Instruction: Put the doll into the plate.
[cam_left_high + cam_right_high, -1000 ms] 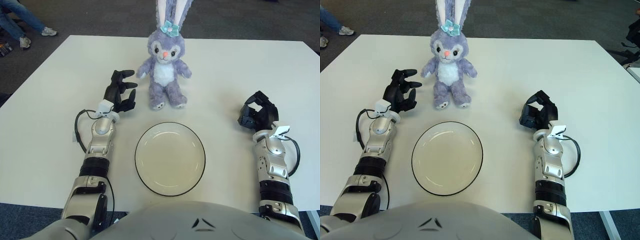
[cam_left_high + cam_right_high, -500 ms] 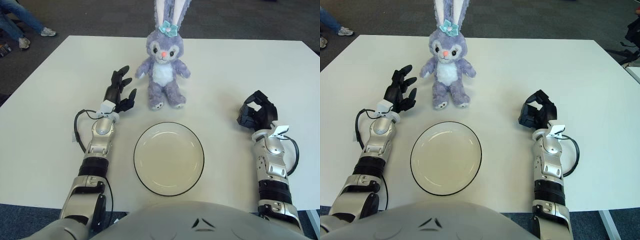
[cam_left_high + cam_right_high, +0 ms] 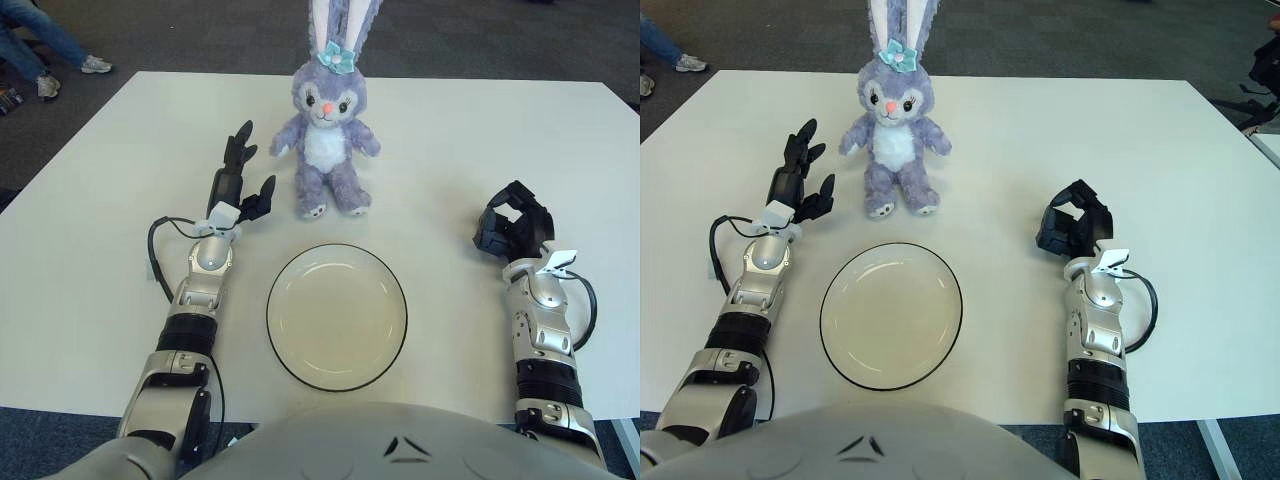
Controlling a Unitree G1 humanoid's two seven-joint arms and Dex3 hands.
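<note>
Your left hand (image 3: 238, 180) has its fingers spread and holds nothing, at 9 o'clock of the doll (image 3: 327, 130). You see the doll sitting upright on the table (image 3: 120, 150), at 12 o'clock of the plate (image 3: 337, 316). Your right hand (image 3: 513, 228) is clenched at 3 o'clock of the plate, grasping nothing.

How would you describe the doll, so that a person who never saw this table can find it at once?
Look at the white table, toward its far side, beyond the round plate. There sits the doll, just right of the robot's open left hand. It is the only soft thing: a purple rabbit with tall ears and a teal flower.
</note>
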